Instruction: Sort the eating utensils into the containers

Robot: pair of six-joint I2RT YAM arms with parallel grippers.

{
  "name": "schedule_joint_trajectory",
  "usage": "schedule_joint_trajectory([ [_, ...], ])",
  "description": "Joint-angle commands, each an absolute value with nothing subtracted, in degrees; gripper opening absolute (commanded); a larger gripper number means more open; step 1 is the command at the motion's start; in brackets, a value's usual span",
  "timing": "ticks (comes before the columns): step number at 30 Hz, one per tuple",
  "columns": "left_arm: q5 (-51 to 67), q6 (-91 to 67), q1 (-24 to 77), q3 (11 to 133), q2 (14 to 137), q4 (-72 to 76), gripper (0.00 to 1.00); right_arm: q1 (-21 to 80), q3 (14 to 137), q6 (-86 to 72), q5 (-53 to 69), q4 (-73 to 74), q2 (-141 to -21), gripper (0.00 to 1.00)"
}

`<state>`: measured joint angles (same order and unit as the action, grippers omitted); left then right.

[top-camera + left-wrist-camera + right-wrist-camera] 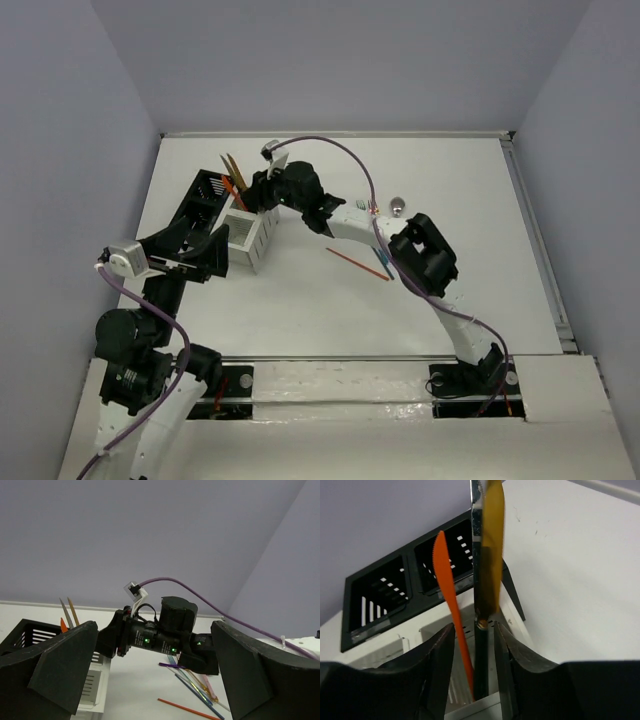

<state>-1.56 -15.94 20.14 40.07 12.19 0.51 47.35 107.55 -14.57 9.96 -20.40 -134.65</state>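
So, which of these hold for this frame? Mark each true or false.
1. The orange knife stands in the white caddy. True.
2. The left gripper holds a fork. False: its fingers are spread wide with nothing between them.
3. Every utensil is in a caddy. False: an orange stick lies loose on the table, with other pieces near it.
4. The right gripper has a finger on each side of a dark upright handle in the white caddy. True.
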Motion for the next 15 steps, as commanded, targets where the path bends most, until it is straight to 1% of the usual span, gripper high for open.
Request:
schedule_joint_trajectory([
  [1,-1.41,-16.0,20.39,39.9,12.83,2.81,0.99,47.81,107.22,-14.94,11.25,-24.7,-128.24,0.51],
  [6,-1.41,-15.91,20.39,39.9,13.45,2.72,0.99,47.81,113.28,-16.08,10.29,-17.77,-126.92,0.55],
  [9,-1.58,-16.0,20.39,39.9,13.71,2.55,0.99,47.81,111.19,-16.87,9.58,-17.31,-124.2,0.55],
  [12,-1.67,-15.91,20.39,39.9,13.8,2.46,0.99,47.81,103.38,-16.88,6.95,-16.44,-117.53,0.53],
  [13,-1.5,-15.91,19.87,39.9,13.8,2.46,0.99,47.81,100.66,-15.83,3.99,-15.39,-115.42,0.5],
  [14,-1.32,-16.0,19.86,39.9,13.8,2.46,0.99,47.81,95.07,-15.12,2.13,-14.51,-111.14,0.48],
  [15,-1.06,-15.91,19.86,39.9,13.89,2.63,0.99,47.81,92.23,-13.99,-2.07,-11.98,-109.09,0.45],
])
